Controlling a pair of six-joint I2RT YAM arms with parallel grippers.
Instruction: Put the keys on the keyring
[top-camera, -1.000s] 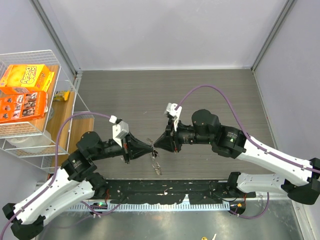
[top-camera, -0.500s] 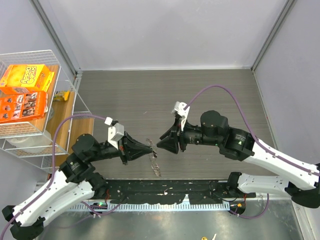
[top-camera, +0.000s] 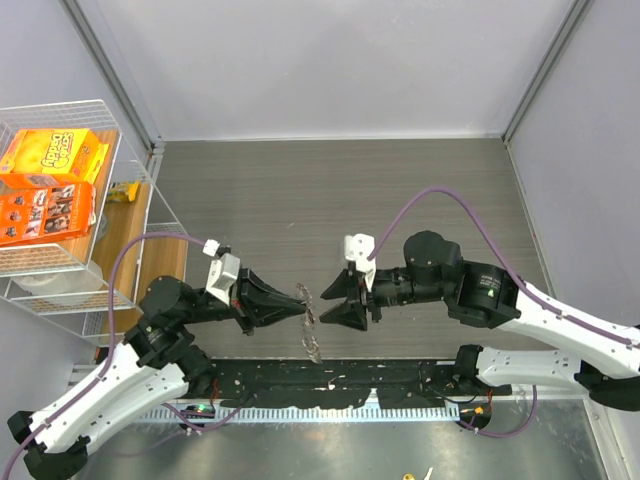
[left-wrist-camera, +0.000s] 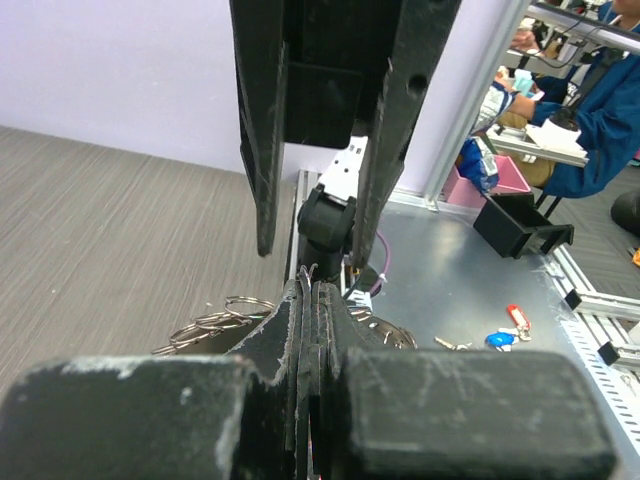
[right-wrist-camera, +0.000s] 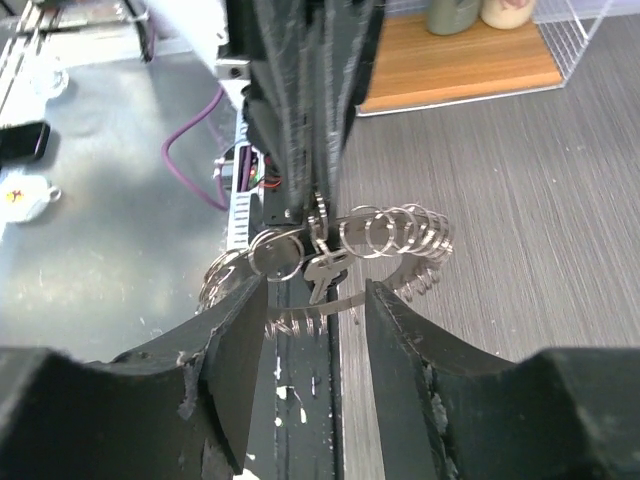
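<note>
Both arms have slid toward the near edge since a moment ago, and the right pincer (top-camera: 330, 302) has pulled back to the right and spread its jaws. It now stands partly open and holds nothing. The left pincer (top-camera: 296, 303) is squeezed tight on the keyring (top-camera: 309, 322). It pinches the thin ring at its tip, so the ring hangs in the air over the table (top-camera: 300, 190). Small silver rings dangle from the ring toward the near edge. In the right wrist view the keyring sits just in front of the right pincer, in line with the gap between its two fingers (right-wrist-camera: 230, 350), close but not touching. Lots of small rings are already on the ring, fanned out in a row, and one key hangs loose near the middle. I think the right pincer has done its part for that key, but I cannot tell if the key is all the way on. I see loose keys on the table, but I cannot tell how many are left to add.
</note>
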